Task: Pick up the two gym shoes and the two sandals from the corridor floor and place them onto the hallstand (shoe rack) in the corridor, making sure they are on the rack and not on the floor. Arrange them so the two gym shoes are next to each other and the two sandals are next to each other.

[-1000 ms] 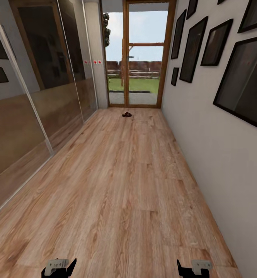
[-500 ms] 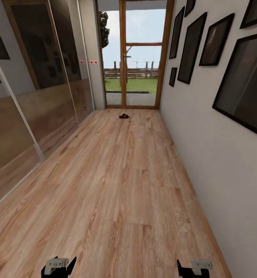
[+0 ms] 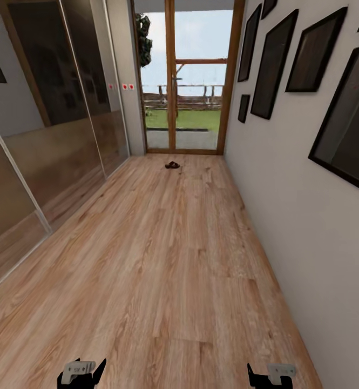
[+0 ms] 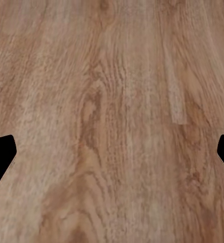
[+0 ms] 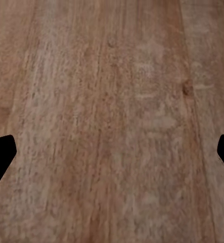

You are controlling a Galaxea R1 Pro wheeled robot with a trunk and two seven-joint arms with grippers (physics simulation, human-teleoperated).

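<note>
**Observer:** What do you have on the head camera?

**Operator:** I'm looking down a long corridor. The corridor floor (image 3: 168, 259) is light wood-grain plank and runs to a glazed wooden door (image 3: 187, 81) at the far end, with grass and a fence outside. Mirrored sliding panels (image 3: 49, 124) line the left side, and dark framed pictures (image 3: 314, 54) hang on the white wall (image 3: 287, 205) to the right.

**Observer:** Any of the shoes?

**Operator:** One small dark brown shape lies on the floor close to the door, a little left of centre. It looks like a sandal (image 3: 172, 165), but it is too small for me to make out the strap or footbed.

**Observer:** And the grippers?

**Operator:** The left gripper (image 3: 82, 373) and the right gripper (image 3: 270, 374) sit low at the bottom edge of the head view, well apart. In each wrist view I see the black fingertips (image 4: 0, 154) (image 5: 0, 154) spread wide at the two sides, with bare planks between them. Both jaws are released and hold nothing.
</note>
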